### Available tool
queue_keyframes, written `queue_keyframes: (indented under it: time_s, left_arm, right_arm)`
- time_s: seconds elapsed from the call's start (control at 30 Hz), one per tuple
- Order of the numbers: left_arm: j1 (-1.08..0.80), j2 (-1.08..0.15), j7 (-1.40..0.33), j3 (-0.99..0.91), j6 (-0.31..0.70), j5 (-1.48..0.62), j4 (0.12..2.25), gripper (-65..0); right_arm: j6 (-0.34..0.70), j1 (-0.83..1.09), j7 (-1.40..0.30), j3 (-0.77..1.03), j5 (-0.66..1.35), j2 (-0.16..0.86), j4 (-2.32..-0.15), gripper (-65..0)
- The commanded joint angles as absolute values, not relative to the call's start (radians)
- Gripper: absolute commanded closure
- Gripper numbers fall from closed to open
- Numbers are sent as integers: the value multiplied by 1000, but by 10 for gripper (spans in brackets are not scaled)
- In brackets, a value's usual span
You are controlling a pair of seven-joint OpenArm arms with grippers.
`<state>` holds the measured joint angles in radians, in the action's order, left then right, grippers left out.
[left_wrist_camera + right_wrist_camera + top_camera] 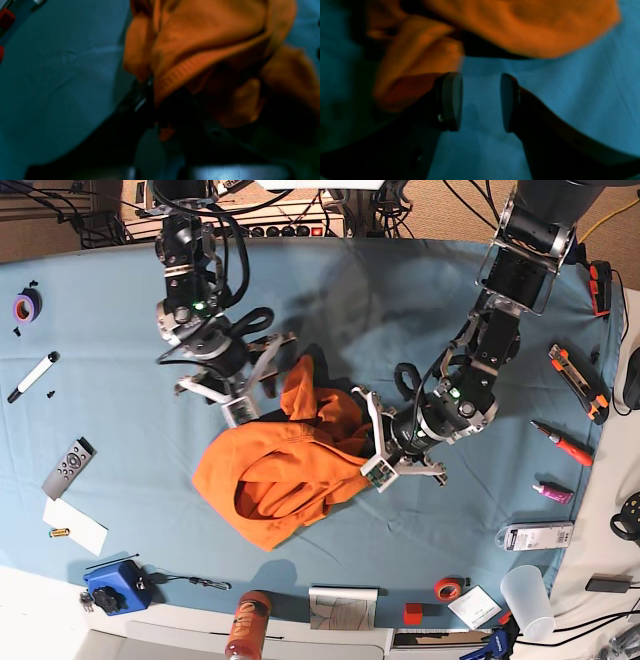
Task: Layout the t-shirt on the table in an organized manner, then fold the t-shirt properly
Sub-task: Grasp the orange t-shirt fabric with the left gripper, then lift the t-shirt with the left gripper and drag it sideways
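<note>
The orange t-shirt (270,470) lies crumpled in a heap at the middle of the blue-teal table (100,360). At the heap's right edge my left gripper (372,465) is shut on the t-shirt. In the left wrist view the fabric (212,37), with its ribbed collar, bunches over the dark fingers (150,100), blurred. My right gripper (240,405) stands open just above the heap's upper left. Between its pads (452,100) only bare table (570,100) shows, with the t-shirt (520,25) beyond and to the left.
On the left are a marker (30,377), a remote (68,468), a purple tape roll (25,306) and a blue device (115,585). An orange-lidded bottle (247,625) stands at the front edge. A cup (525,600), red pen (562,442) and utility knife (577,375) sit right.
</note>
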<state>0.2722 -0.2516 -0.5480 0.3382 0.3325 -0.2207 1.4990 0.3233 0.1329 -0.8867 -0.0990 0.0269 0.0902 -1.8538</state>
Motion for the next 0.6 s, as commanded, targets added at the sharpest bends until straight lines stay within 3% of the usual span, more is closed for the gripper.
queue_keyframes:
  time_s: [0.0,0.1,0.23,0.57]
  left_arm:
    - [299,-249,-551,331,324,-249,1541,0]
    - [298,-249,-678,331,306,-300,1634,0]
    - [265,-249,-812,332,303,-345,1800,0]
    - [-96,-250,-831,332,304,-333,2123,0]
  right_arm:
    - [317,118,-863,-59,37,94,-1882,-249]
    - [326,116,-862,70,97,95,-1885,-249]
    - [411,116,-883,226,219,97,-1885,-249]
    - [554,116,-949,477,490,97,-1885,-249]
